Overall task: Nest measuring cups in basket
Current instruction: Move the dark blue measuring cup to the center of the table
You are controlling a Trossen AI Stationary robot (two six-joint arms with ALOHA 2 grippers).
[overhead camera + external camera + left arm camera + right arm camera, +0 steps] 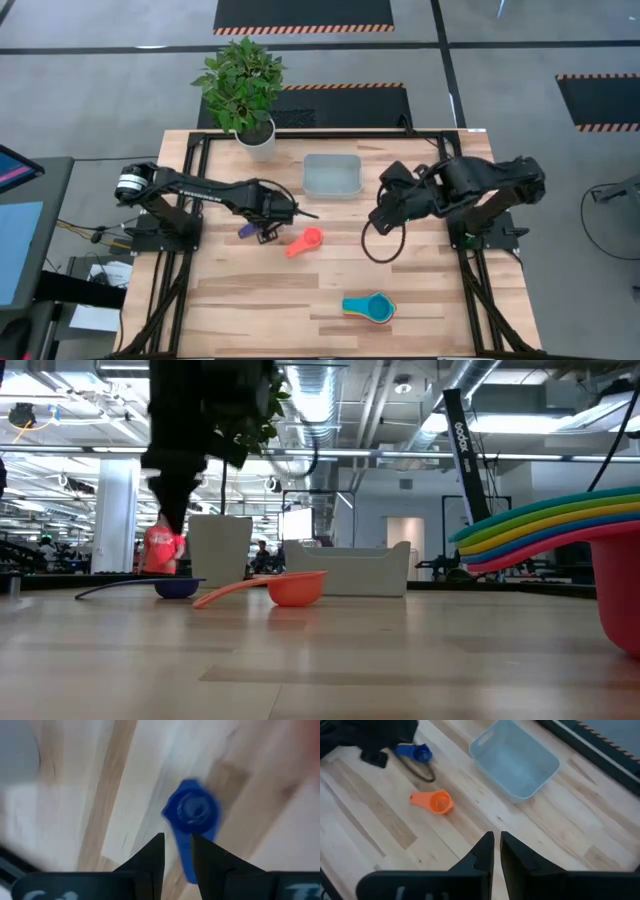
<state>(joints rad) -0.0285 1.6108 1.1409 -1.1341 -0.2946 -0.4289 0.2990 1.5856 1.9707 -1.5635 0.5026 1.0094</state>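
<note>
From above, the left hand [268, 228] hangs over the dark blue cup [247, 231], on the left part of the tabletop [420, 320]. The orange cup [305, 242] lies just beside it. If the hand swings the blue cup low toward the basket [332, 176], it could bump the orange one away. The right hand [383, 213] waits by the basket, out of the way of that trip. A stack of nested cups [371, 308] sits well apart, near the front edge. A plant pot [256, 138] stands at the back, beside the basket.

From tabletop height, the blue cup's bowl sits flat on the wood with its thin handle sticking out. The orange cup lies in front of the basket. The stack looms big at the side.

From the left wrist, the two fingers [156, 855] stand a little apart above the blue handle. They are not squeezing it. The handle is thin and flat, so it could slip or twist out.

From the right wrist, the right hand's fingers [486, 851] are nearly together and hold nothing. The basket looks empty.
</note>
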